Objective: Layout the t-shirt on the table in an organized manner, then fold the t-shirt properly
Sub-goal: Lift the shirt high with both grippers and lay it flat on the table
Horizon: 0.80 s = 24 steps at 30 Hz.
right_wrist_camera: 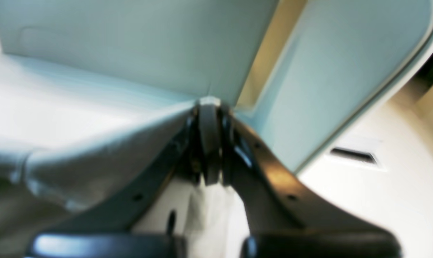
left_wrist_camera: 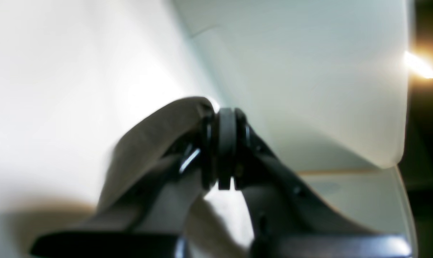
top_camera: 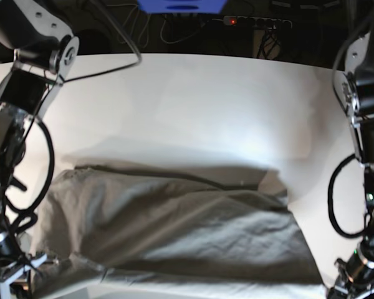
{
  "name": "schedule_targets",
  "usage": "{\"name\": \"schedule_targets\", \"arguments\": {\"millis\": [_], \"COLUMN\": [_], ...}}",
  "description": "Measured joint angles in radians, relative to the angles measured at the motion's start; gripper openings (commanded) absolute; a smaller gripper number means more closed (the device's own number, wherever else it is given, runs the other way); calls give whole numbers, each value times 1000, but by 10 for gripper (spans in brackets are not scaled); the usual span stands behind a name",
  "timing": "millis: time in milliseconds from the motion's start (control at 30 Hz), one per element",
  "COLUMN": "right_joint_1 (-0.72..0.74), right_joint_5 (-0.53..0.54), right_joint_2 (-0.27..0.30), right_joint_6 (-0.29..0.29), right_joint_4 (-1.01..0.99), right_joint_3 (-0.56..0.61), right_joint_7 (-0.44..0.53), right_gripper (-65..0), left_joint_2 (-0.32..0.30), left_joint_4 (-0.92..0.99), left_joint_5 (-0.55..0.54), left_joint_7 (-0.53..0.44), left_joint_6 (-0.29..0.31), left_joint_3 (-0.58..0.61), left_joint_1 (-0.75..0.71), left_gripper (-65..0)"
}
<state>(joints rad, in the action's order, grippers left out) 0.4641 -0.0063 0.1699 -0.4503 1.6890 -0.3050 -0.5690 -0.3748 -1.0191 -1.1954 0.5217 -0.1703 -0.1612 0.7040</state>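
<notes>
Creased beige-grey t-shirt [top_camera: 174, 233] is held up by both grippers over the white table [top_camera: 206, 106]

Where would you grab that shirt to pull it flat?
Probably at its two near corners, from the near side, as the left gripper and right gripper do now: the t-shirt is held wide over the table, wrinkled, so outward tension should smooth it.

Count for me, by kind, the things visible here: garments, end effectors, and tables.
Garments: 1, the t-shirt
End effectors: 2, the left end effector and the right end effector, each shut on shirt cloth
Tables: 1, the white table
Total: 4
</notes>
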Motion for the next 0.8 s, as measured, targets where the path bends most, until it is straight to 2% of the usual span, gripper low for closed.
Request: {"name": "schedule_targets", "arguments": {"millis": [233,367,467,600,700,800], "right_joint_1": [276,461,535,525,397,226], "right_joint_5": [-6,5,-3,-5,-3,0], "right_joint_2": [73,101,132,140,136,125], "right_joint_6": [2,2,2,2,2,0], "right_joint_4": [-163,-240,-254,-233,-149,-52], "right_joint_3": [66,108,129,138,135,136], "right_joint_7": [-13,-4,1,-8,-10,-8], "right_gripper": [-650,-650,-650,-650,-650,-650], "left_joint_2": [11,7,2,-3,-3,-16], "left_joint_4": [133,154,151,140,132,80], "left_joint_5": [0,3,2,2,-4,3], "left_joint_7": [14,-26,-33,-39,-42,-30], "left_joint_6": [-2,-6,-5,-5,2,-6], "left_joint_3": [142,187,196,196,187,190], "left_joint_1": [266,414,491,495,416,261], "left_gripper": [-650,-650,-650,-650,-650,-650]}}
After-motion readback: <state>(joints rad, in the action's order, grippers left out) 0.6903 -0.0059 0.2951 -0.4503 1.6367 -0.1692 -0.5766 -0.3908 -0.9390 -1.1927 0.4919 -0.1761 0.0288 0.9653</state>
